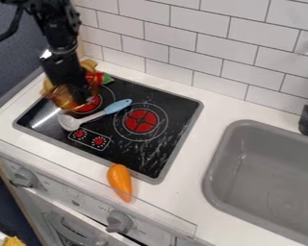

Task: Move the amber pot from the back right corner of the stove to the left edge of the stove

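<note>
Hanging at a bowl (61,100) near the stovetop's edge (16,123): the claw (86,99).

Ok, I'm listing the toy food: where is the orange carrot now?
In the camera view, the carrot lies low, left of centre, at the front edge of the black cooktop, above the right-hand knob.

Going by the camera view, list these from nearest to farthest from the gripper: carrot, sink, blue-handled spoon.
1. Blue-handled spoon, on the stovetop, just below the gripper in the picture.
2. Carrot, at the stovetop's front edge.
3. Sink, off to the picture's right.
</note>
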`<move>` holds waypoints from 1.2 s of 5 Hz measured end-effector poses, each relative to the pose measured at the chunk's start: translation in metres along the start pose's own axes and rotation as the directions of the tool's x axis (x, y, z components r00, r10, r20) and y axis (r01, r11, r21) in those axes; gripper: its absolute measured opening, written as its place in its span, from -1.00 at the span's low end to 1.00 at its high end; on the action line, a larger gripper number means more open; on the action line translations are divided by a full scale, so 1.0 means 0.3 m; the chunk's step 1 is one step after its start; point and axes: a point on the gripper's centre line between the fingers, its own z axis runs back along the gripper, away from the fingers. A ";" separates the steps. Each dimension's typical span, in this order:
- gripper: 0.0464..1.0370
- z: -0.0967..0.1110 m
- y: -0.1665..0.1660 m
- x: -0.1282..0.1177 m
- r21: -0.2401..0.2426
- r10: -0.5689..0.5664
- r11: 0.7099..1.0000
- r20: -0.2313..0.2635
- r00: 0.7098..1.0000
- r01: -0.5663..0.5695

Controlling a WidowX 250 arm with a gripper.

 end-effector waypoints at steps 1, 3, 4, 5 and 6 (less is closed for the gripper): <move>-0.93 0.000 -0.049 0.072 -0.015 0.082 0.997 0.021 0.996 -0.082; -0.93 -0.031 -0.068 0.139 -0.028 0.157 0.987 0.085 0.984 -0.155; -0.93 -0.064 -0.065 0.165 -0.020 0.170 0.985 0.123 0.978 -0.168; -0.88 -0.081 -0.067 0.174 -0.019 0.181 0.983 0.150 0.972 -0.180; -0.52 -0.087 -0.059 0.173 0.002 0.197 0.980 0.162 0.967 -0.200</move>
